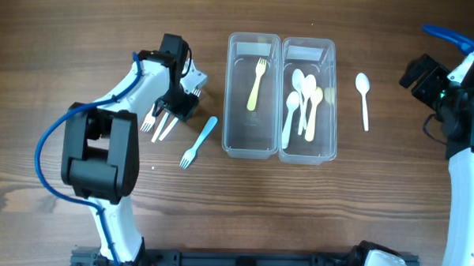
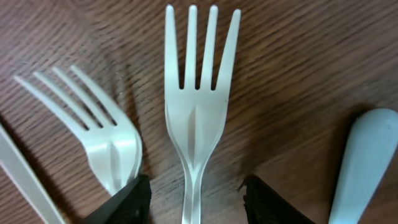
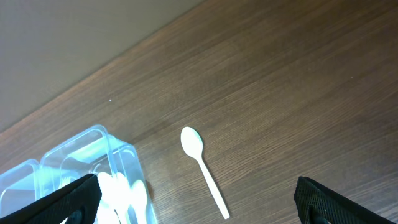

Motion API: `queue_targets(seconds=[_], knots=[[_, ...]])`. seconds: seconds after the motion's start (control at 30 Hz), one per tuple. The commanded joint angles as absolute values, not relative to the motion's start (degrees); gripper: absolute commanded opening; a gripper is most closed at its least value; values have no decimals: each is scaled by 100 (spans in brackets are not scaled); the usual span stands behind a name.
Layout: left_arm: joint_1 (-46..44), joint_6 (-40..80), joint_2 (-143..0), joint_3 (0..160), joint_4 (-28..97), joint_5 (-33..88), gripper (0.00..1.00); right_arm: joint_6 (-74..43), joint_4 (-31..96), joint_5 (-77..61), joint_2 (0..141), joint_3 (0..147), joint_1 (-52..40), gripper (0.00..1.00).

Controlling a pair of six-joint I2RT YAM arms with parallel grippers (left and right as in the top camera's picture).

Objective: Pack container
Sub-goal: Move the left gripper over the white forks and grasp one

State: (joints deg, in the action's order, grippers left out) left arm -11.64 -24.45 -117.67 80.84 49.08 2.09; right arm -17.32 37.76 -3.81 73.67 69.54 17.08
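Toward the left edge of the desk (image 1: 66,32), the left gripper (image 1: 175,107) sits low over two forks lying side by side, tines angled toward the far edge. Its fingers (image 2: 134,199) stand half open on either side of the neck of one white fork (image 2: 196,124), with bare wood showing on each side (no contact visible from the wrist camera). The second white fork (image 2: 109,146) lies just beside it, outside the fingers.

A blue fork (image 1: 199,142) lies on the wood just right of them, near the left container (image 1: 229,93). That clear box holds a single yellow fork (image 1: 256,85). The right container (image 1: 333,97) touches it along one long side and holds four pale spoons (image 1: 305,100). Both boxes sit at mid-desk, toward the far edge.

A loose spoon (image 1: 363,98), white, lies just right of the boxes with its bowl toward the far edge.

By the right edge, the right gripper (image 1: 413,74) hangs above the desk with its jaws spread wide, holding nothing.
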Motion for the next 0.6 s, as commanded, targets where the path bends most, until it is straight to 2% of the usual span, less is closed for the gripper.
queue_targets(seconds=[0.0, 0.1, 0.2, 0.47, 0.53, 0.57], knots=[[-1184, -2685, -11887, 8047, 4884, 340, 51, -1806, 3778, -318, 7404, 6978, 1723, 100], [-1184, -2685, -11896, 8047, 4829, 340, 51, -1809, 3778, -318, 7404, 6978, 1723, 100], [-1184, -2685, -11896, 8047, 4799, 342, 45, -1806, 3778, -318, 7404, 6978, 1723, 100], [-1190, -2681, -12125, 8047, 4827, 340, 41, -1809, 3778, -318, 7404, 6978, 1723, 100], [-1190, -2679, -12241, 8047, 4882, 340, 38, -1809, 3778, -318, 7404, 6978, 1723, 100], [-1194, -2676, -12254, 8047, 4939, 338, 33, -1806, 3778, -318, 7404, 6978, 1723, 100]])
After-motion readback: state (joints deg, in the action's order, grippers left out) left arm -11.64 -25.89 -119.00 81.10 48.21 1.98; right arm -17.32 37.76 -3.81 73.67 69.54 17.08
